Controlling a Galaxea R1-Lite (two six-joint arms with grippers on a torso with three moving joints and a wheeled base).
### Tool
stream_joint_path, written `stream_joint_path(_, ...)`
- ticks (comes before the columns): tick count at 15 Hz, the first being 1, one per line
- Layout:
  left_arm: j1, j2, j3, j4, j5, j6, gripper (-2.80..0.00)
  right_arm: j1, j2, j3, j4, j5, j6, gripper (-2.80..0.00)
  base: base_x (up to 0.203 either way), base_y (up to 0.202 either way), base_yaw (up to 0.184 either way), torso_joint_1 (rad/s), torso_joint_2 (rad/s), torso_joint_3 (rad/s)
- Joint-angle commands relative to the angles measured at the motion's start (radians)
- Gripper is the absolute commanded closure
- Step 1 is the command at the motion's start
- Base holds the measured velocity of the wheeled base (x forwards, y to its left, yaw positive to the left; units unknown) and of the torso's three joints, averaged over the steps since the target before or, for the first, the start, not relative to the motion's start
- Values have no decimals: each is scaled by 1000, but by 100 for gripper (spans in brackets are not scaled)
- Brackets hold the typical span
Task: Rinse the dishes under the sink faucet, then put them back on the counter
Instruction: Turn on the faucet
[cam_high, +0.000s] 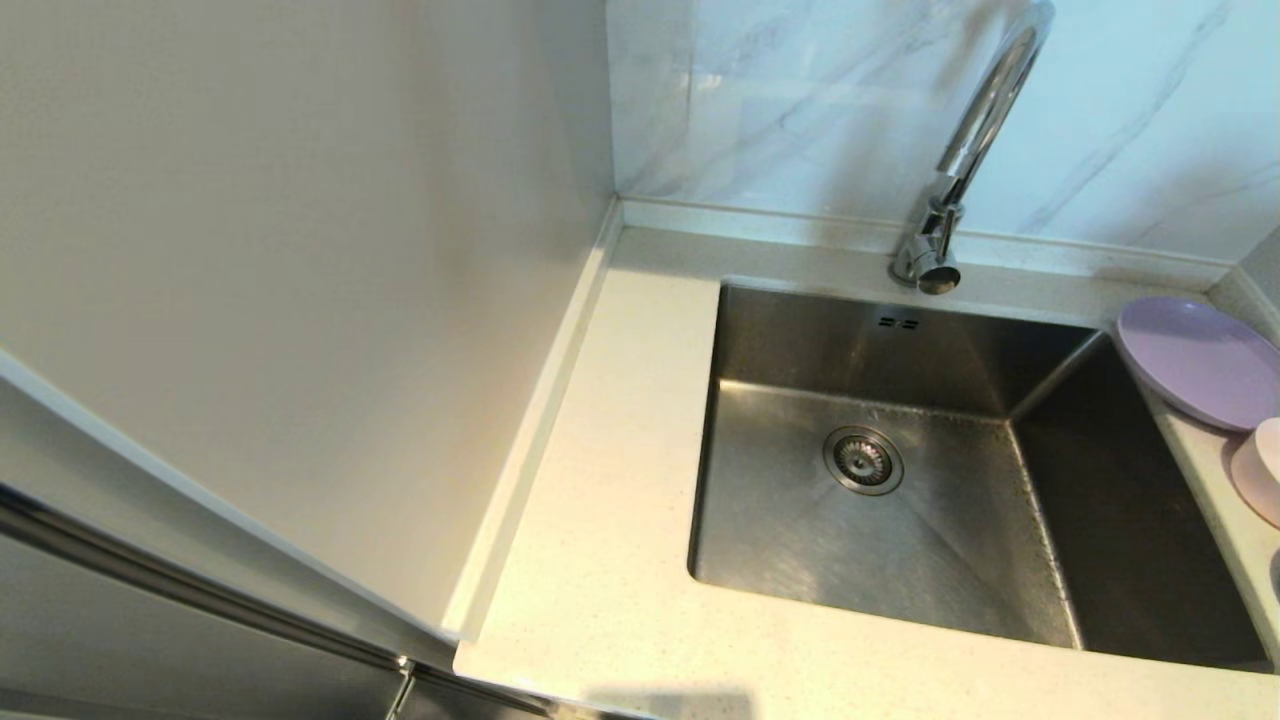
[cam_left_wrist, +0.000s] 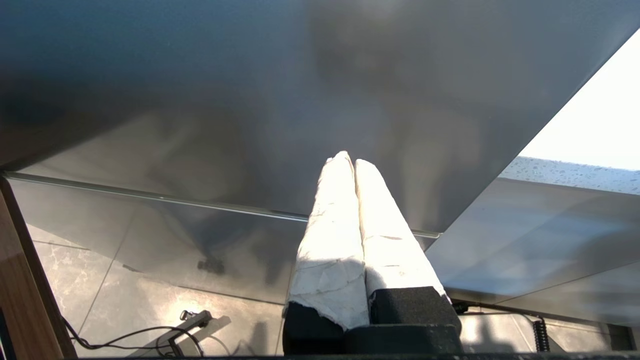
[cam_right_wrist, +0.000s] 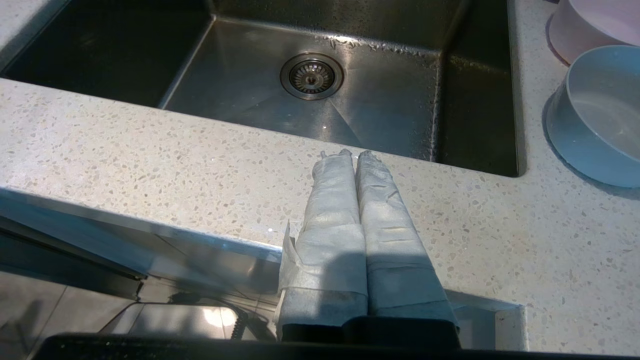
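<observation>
The steel sink (cam_high: 800, 520) lies empty, its drain strainer (cam_high: 863, 460) in the floor, and the chrome faucet (cam_high: 975, 130) rises behind it. On the counter (cam_high: 600, 500) to the right of the basin sit the lavender plate (cam_high: 1195, 360) and the pink cup (cam_high: 1262, 470). Neither gripper shows in the head view. My right gripper (cam_right_wrist: 352, 154) is shut and empty above the counter's front strip (cam_right_wrist: 150, 165). Ahead of it are the sink (cam_right_wrist: 240, 80), the blue bowl (cam_right_wrist: 595, 115) and the cup (cam_right_wrist: 595, 25). My left gripper (cam_left_wrist: 349, 159) is shut and empty, low down facing a steel cabinet front (cam_left_wrist: 200, 100).
A plain wall panel (cam_high: 300, 250) closes off the counter's left side, and a marble backsplash (cam_high: 780, 100) stands behind the faucet. Below the counter are the tiled floor (cam_left_wrist: 125, 300), a loose cable (cam_left_wrist: 125, 335) and a wooden panel (cam_left_wrist: 20, 300).
</observation>
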Motion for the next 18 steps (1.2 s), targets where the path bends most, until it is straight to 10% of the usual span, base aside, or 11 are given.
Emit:
stream_joint_path(1,0,0,0,0,-1,0,0,0,2,9,0,0,1,0,0,0,0,0,0,0)
stream_joint_path(18,0,0,0,0,1,0,0,0,2,9,0,1,-5,0,0,0,0,0,0,0)
